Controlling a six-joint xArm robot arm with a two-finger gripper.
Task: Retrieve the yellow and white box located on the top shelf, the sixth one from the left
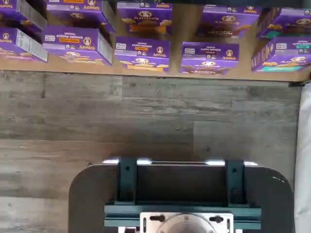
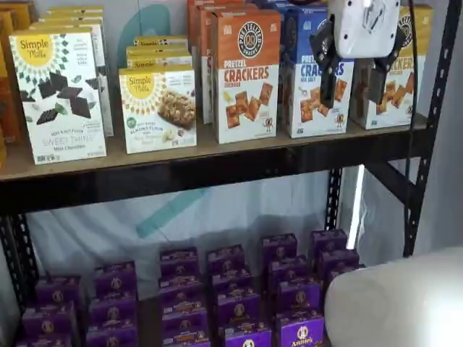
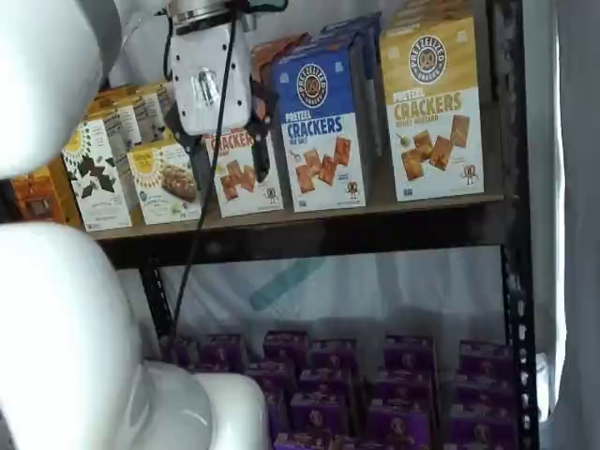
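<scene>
Rounded white arm casing (image 3: 56,309) fills the foreground in a shelf view, smooth and glossy. Beyond it hangs the end effector (image 2: 354,85), its white body above two black fingers (image 2: 329,79) held plainly apart with nothing between them; it hangs in front of the top shelf (image 2: 217,155), not touching any box. The yellow and white box (image 3: 433,108) stands upright on that brown fibreboard plank, at about two o'clock in that shelf view, just beside the blue box (image 3: 321,127), which stands at its nine o'clock. It is tall, thin printed cardboard, so likely light and fairly stiff along its edges, yet its broad faces would dent under a hard squeeze, and the printed finish may be a little slick. Its narrow sides look the sounder place to grip, around mid-height. Purple boxes (image 1: 142,54) lie in rows below, beside grey wood-grain flooring (image 1: 146,121).
</scene>
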